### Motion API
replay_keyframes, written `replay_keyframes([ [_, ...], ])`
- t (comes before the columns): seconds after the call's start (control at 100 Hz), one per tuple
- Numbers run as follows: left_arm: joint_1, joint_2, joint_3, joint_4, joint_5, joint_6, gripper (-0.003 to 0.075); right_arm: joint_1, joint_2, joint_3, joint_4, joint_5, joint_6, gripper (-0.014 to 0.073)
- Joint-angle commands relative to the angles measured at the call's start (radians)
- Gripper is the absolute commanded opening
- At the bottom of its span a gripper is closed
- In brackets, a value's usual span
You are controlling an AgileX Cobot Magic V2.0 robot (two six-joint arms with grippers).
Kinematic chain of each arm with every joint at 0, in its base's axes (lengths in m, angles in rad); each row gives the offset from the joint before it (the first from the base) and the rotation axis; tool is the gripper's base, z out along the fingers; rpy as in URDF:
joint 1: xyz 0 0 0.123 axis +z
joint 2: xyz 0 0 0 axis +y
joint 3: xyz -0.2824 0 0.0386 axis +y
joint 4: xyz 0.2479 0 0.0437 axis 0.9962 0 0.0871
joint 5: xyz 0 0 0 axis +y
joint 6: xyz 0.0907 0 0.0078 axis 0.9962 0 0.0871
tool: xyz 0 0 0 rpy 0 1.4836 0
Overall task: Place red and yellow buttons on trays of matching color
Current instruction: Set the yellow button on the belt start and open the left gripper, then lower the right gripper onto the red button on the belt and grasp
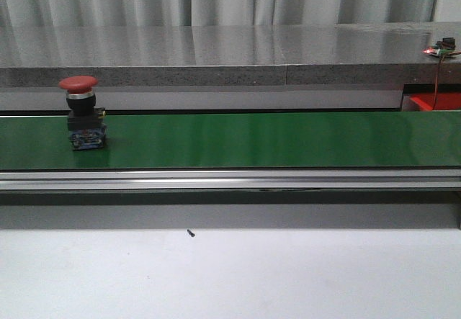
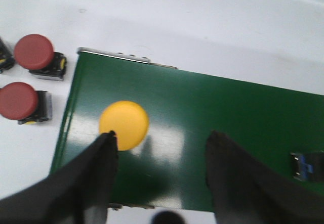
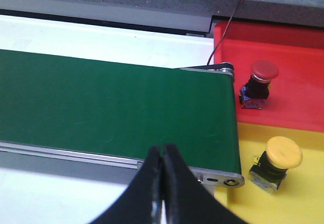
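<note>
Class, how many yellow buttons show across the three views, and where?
2 yellow buttons: one on the belt by the left end effector; one on the yellow tray. Others may be hidden.

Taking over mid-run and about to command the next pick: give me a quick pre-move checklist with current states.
1. Left gripper open: ok, fingers apart above the belt.
2. Yellow button within the jaws: not ok, it sits beside the one finger, not centred.
3. Right gripper open for a pick: not ok, fingers closed, holding nothing.
4. Red tray has room: ok, one red button in it.
5. Yellow tray has room: ok, one yellow button there.
6. Belt moving: cannot tell.
</note>
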Motion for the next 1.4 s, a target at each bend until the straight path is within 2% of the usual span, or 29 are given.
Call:
replay_keyframes([
  [0.0, -0.048, -0.096, 0.002, -0.027, -0.026, 0.005, 0.0202, 0.000, -0.002, -0.025, 0.010, -0.069, -0.008, -0.0118],
  [0.12, -0.120, -0.178, 0.056, -0.023, -0.033, 0.005, -0.0021, 0.000, -0.002, -0.025, 0.010, -0.069, -0.008, -0.0118],
  [0.26, -0.162, -0.280, 0.136, -0.019, -0.045, 0.006, -0.0020, 0.000, -0.002, -0.025, 0.037, -0.069, -0.006, -0.0118],
  [0.42, -0.166, -0.419, 0.255, -0.019, -0.064, 0.006, -0.0020, 0.000, 0.007, -0.037, 0.053, -0.048, -0.007, -0.0118],
  [0.59, -0.166, -0.592, 0.389, -0.019, -0.095, 0.006, -0.0020, 0.000, 0.067, -0.116, 0.050, 0.076, -0.007, -0.0118],
  [0.78, -0.166, -0.789, 0.526, -0.019, -0.112, 0.006, -0.0020, 0.009, 0.168, -0.278, 0.050, 0.216, -0.007, -0.0118],
  [1.13, -0.166, -1.009, 0.671, -0.019, -0.113, 0.006, -0.0020, 0.189, 0.458, -0.589, 0.008, 0.386, -0.014, -0.0118],
  [1.33, -0.166, -1.024, 0.673, -0.019, -0.111, 0.006, -0.0020, 0.299, 0.630, -0.746, 0.008, 0.410, -0.013, -0.0112],
  [1.39, -0.166, -1.024, 0.673, -0.019, -0.111, 0.006, -0.0020, 0.329, 0.679, -0.799, 0.008, 0.431, -0.013, -0.0078],
])
